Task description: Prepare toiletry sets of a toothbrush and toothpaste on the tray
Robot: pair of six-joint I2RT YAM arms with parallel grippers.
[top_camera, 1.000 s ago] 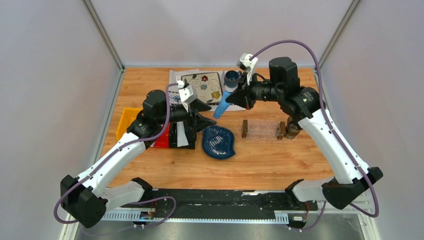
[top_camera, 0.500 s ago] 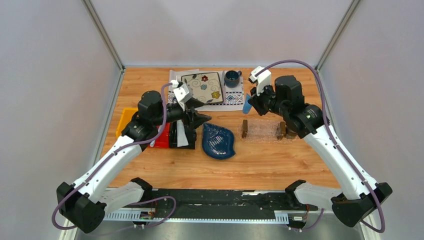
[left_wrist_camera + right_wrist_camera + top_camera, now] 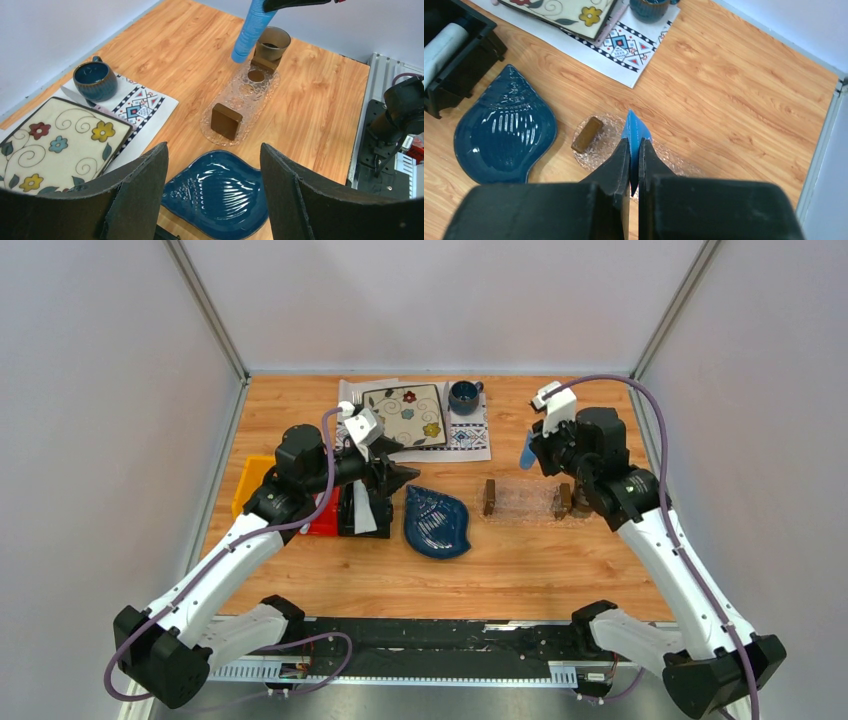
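Observation:
My right gripper (image 3: pixel 533 443) is shut on the light blue toothpaste tube (image 3: pixel 525 454) and holds it in the air over the back of the clear tray (image 3: pixel 525 502), which has a brown block at each end. In the right wrist view the tube (image 3: pixel 635 131) sticks out between my shut fingers (image 3: pixel 616 165) above the tray (image 3: pixel 606 142). My left gripper (image 3: pixel 403 476) is open and empty, over the black bin (image 3: pixel 352 525) that holds the white-grey tube (image 3: pixel 365 515). The toothbrush is out of view.
A dark blue leaf-shaped dish (image 3: pixel 437 523) lies left of the tray. A brown cup (image 3: pixel 585 502) stands at the tray's right end. A flowered plate (image 3: pixel 405 414) and a blue mug (image 3: pixel 463 396) sit on a patterned mat at the back. Red and yellow bins (image 3: pixel 250 485) are under my left arm.
My right arm has swung to the right with the light blue tube, from beside the mug to above the tray. My left arm has barely moved.

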